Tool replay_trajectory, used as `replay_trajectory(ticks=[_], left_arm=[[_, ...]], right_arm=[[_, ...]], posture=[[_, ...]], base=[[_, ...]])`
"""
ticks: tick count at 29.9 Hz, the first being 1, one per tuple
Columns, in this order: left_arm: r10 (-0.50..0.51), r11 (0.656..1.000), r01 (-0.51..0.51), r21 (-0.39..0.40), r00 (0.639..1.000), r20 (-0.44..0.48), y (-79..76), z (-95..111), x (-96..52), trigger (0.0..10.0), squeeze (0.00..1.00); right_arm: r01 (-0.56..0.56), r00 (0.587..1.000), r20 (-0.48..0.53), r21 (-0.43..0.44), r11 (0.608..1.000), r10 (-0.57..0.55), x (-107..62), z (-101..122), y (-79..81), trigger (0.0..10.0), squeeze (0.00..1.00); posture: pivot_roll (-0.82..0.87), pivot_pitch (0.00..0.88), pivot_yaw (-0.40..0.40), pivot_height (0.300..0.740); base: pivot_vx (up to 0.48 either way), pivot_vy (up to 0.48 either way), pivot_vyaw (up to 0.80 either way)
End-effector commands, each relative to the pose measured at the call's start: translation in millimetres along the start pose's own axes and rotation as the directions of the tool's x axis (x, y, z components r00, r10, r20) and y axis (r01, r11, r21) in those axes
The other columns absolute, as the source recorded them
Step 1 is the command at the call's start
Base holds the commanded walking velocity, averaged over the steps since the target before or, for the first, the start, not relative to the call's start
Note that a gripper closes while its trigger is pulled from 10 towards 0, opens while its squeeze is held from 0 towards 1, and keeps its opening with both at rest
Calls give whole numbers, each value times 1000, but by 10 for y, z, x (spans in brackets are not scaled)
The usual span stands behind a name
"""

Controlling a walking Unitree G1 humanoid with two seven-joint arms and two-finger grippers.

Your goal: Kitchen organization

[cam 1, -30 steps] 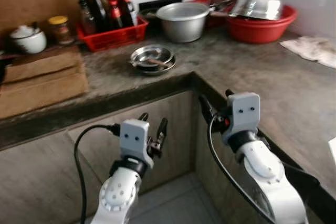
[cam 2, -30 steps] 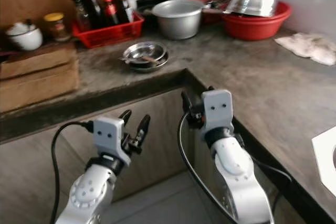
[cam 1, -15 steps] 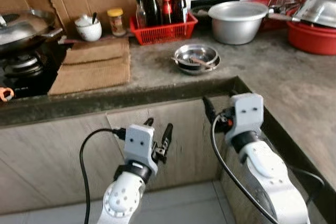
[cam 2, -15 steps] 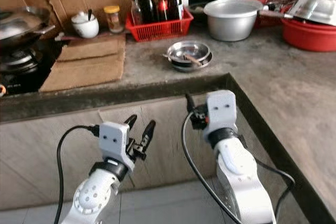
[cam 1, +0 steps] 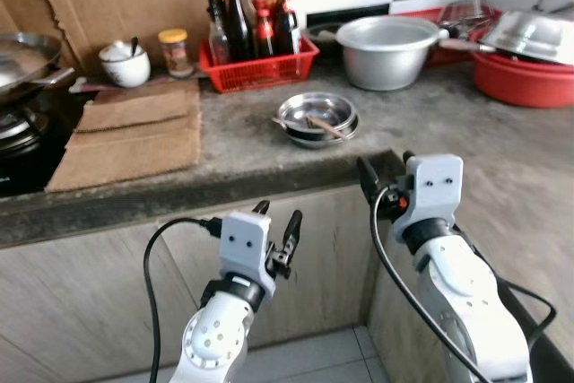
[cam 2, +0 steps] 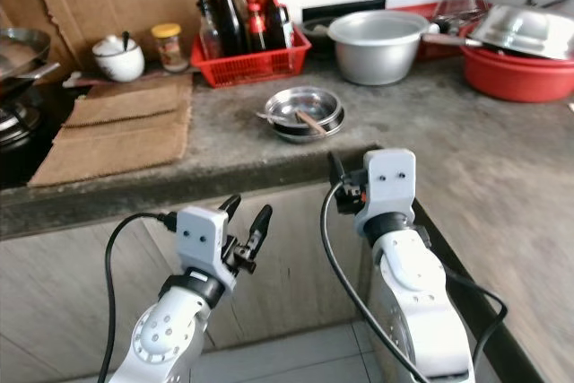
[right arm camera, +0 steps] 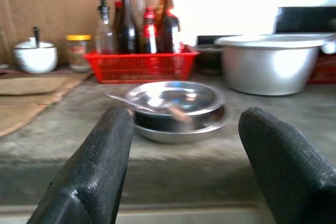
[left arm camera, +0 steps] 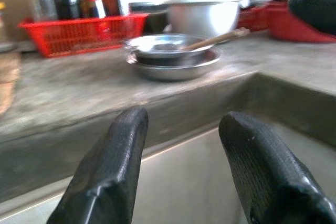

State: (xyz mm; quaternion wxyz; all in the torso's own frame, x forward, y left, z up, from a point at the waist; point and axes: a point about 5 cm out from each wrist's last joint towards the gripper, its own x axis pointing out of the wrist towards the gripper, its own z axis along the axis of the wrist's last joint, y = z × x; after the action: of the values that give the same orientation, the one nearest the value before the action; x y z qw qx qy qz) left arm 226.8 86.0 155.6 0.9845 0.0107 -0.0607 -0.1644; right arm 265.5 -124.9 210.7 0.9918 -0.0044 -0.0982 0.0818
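Left gripper (cam 1: 278, 226): fingers spread, holding nothing, raised before the cabinet front below the tabletop (cam 1: 242, 145) edge. Right gripper (right arm camera: 181, 156): fingers spread wide, empty, level with the tabletop corner, facing the stacked steel dishes (cam 1: 316, 118) near the edge. Behind them: red basket (cam 1: 258, 65) of sauce bottles, aluminium pot (cam 1: 387, 39), red basin (cam 1: 525, 78).
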Motion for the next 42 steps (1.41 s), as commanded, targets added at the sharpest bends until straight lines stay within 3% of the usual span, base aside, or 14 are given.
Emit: replay_trajectory(ticks=[1, 4, 5, 6, 7, 8, 16, 17, 31, 42], left_arm=[[5, 1000, -5, 0, 1000, 0, 16, 5, 6, 10000, 0], [3, 1000, -3, 2, 1000, -1, 16, 2, 11, 10000, 0], [4, 1000, -4, 4, 1000, -2, 17, -2, 13, 10000, 0], [4, 1000, -4, 5, 1000, -3, 18, -5, 14, 10000, 0], [4, 1000, -4, 5, 1000, -3, 17, -6, 14, 10000, 0], [3, 1000, -2, 3, 1000, -3, 13, -6, 15, 10000, 0], [-17, 1000, 17, -6, 1000, -21, -39, -40, -22, 10000, 0], [-13, 1000, 13, -8, 1000, -19, -39, -34, -22, 10000, 0], [-11, 1000, 10, -19, 1000, -10, -65, -8, -9, 10000, 0], [-2, 1000, 2, -26, 1000, 12, -76, 25, -15, 10000, 0]], right_arm=[[-5, 1000, 25, 10, 1000, 5, 52, 55, 12, 10000, 0], [0, 1000, 30, 21, 1000, -1, 95, 65, 2, 10000, 0], [2, 1000, 31, 30, 1000, -3, 111, 64, 3, 10000, 82], [4, 999, 32, 36, 999, -5, 121, 63, 4, 10000, 843], [6, 999, 33, 40, 999, -7, 135, 64, 4, 10000, 843], [-4, 999, 43, 47, 999, 2, 170, 72, 19, 10000, 1000], [-47, 997, 69, 43, 998, 44, 398, 90, 135, 10000, 1000], [-46, 997, 67, 47, 998, 42, 432, 85, 143, 10000, 0], [35, 995, 88, 47, 998, -39, 738, 78, 111, 10000, 0], [76, 993, 91, 21, 997, -77, 813, 40, 94, 10000, 0]], posture=[[75, 63, -6, 740], [75, 63, -6, 740], [77, 60, -2, 740], [77, 60, -2, 740], [78, 61, 0, 740], [81, 60, -1, 740], [90, 81, -7, 740], [90, 86, -10, 740], [95, 105, -18, 740], [96, 109, -22, 740]], base=[[0, 0, 0], [0, 0, 0], [0, 0, 0], [0, 0, 0], [0, 0, 0], [0, 0, 0], [0, 0, 0], [0, 0, 0], [0, 0, 0], [0, 0, 0]])
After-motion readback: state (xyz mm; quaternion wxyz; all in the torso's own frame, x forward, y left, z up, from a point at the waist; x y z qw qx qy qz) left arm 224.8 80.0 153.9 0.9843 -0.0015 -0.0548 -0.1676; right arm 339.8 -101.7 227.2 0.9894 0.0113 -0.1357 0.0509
